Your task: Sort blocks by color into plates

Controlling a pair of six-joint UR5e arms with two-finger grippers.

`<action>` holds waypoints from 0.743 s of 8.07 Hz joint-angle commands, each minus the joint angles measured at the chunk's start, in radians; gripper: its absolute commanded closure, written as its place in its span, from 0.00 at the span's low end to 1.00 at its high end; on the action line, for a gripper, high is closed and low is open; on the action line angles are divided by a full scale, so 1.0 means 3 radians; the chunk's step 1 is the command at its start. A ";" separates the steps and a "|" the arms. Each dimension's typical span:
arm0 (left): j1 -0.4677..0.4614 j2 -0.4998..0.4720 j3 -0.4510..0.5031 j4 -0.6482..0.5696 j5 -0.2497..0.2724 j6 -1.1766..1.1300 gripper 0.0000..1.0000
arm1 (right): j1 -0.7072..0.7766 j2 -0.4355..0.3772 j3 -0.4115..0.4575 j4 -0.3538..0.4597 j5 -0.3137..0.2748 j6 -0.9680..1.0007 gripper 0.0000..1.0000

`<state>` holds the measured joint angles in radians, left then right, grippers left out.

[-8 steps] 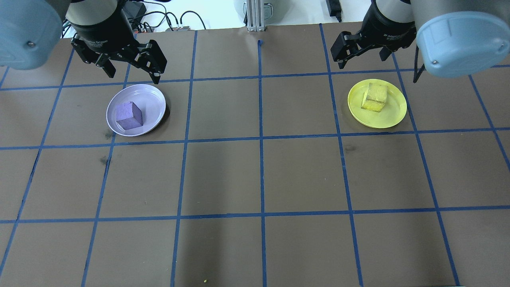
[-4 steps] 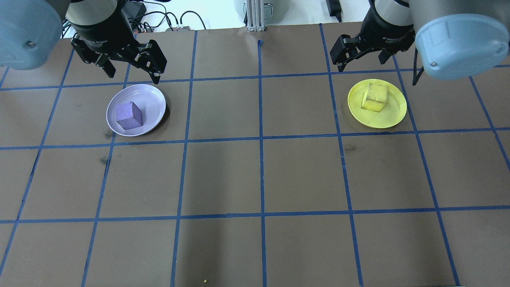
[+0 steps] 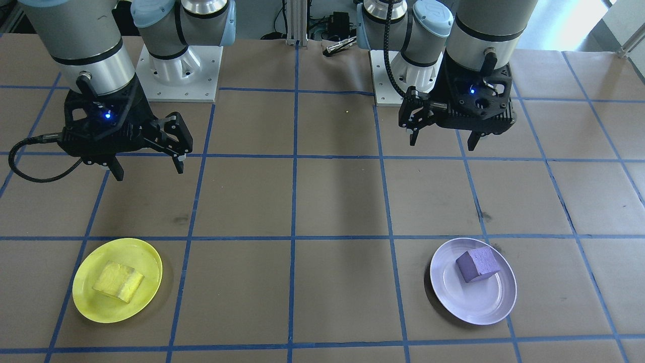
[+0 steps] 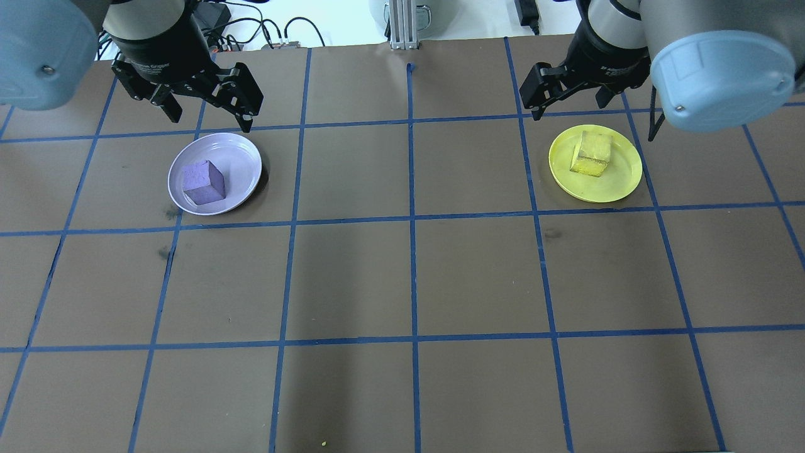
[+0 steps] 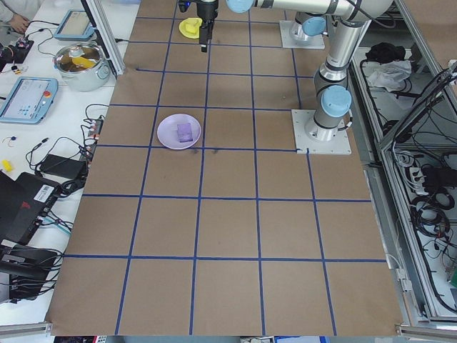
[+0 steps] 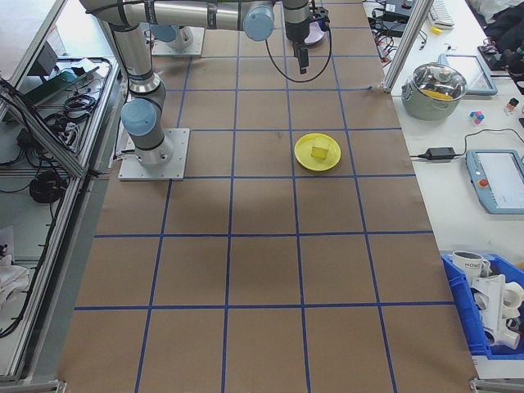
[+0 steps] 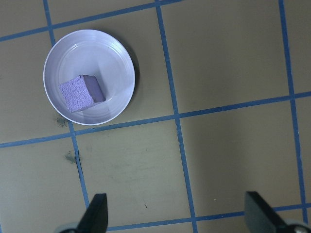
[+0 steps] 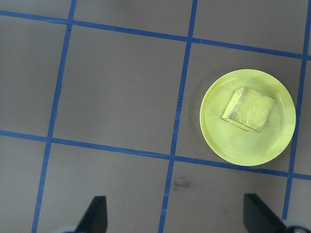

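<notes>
Left arm: reaches down from above well out from the worktop's robot-side edge; its wrist points straight down.
Left hand [image 4: 207, 119]: released, fingers spread wide, nothing between them; it hangs above the worktop, just on the robot side of the lavender plate and clear of it.
Right arm: same downward pose over the other half of the worktop.
Right hand [image 3: 146, 169]: released, fingers apart and empty; it hangs on the robot side of the yellow plate, apart from it.
Lavender plate [image 4: 236, 160]: flat on the worktop, in the half on the robot's left, toward the operators' edge.
Purple block [image 4: 203, 182]: lies inside the lavender plate, off-centre, touching its floor; roughly cubic, no clear long axis; turned so its sides run oblique to the blue grid lines [image 4: 412, 220].
Yellow plate [image 4: 622, 179]: flat on the worktop, in the right half, well apart from the lavender plate.
Yellow block [image 4: 592, 153]: lies inside the yellow plate near its middle; squat, corners turned oblique to the grid lines.
</notes>
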<state>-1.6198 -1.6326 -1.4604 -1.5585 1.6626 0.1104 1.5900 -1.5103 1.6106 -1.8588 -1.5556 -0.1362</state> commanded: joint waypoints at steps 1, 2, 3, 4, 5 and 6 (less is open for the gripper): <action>0.0000 0.0001 0.0000 0.0000 0.0001 0.0000 0.00 | 0.0003 0.0008 0.0005 -0.0012 -0.0045 0.0004 0.00; 0.0000 0.0001 0.0005 0.0000 0.0001 0.0000 0.00 | 0.0003 0.0008 0.0005 -0.0017 0.0010 0.0004 0.00; 0.0000 0.0001 0.0000 0.0000 0.0001 0.0000 0.00 | 0.0003 0.0003 0.0005 -0.0012 0.0001 0.0004 0.00; 0.0005 0.0001 0.0005 0.0000 -0.0004 0.0000 0.00 | 0.0003 0.0003 0.0005 -0.0007 -0.0015 -0.0001 0.00; 0.0000 0.0001 0.0000 0.0000 0.0001 0.0000 0.00 | 0.0003 -0.0002 0.0005 -0.0012 -0.0015 -0.0001 0.00; 0.0005 0.0001 0.0000 0.0000 0.0001 0.0000 0.00 | 0.0003 0.0008 0.0005 -0.0012 -0.0030 -0.0001 0.00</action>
<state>-1.6194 -1.6322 -1.4597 -1.5585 1.6623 0.1104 1.5907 -1.5099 1.6122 -1.8618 -1.5594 -0.1361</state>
